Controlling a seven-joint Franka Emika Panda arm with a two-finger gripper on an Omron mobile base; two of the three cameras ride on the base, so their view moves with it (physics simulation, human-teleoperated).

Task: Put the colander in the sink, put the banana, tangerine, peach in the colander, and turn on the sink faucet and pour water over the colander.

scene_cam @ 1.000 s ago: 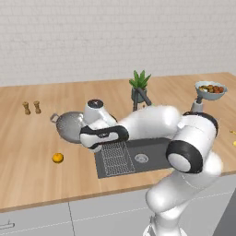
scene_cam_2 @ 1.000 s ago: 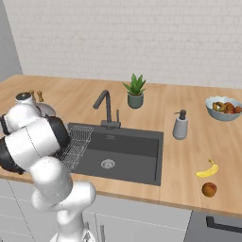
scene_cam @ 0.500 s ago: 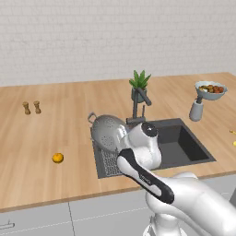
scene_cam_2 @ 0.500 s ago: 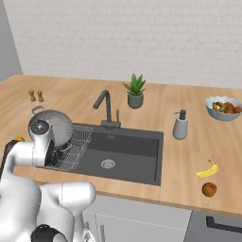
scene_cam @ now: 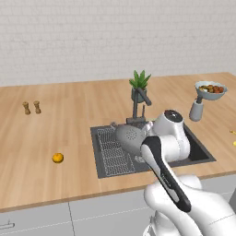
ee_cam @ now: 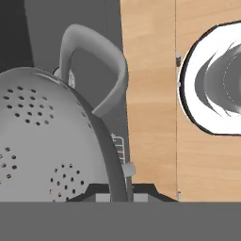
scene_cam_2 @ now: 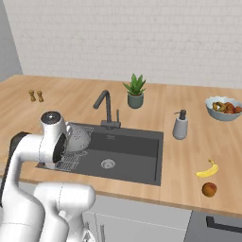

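Potted plant, soap dispenser, fruit bowl, perhaps shakers

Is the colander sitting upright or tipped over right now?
Tipped. The colander hangs on its side over the sink, its rim pinched in the gripper, nothing inside it.

1. The sink and counter are seen from behind-left, looking forward and down.
2. Same sink is covered from behind-right.
3. The colander is viewed super close along the hand.
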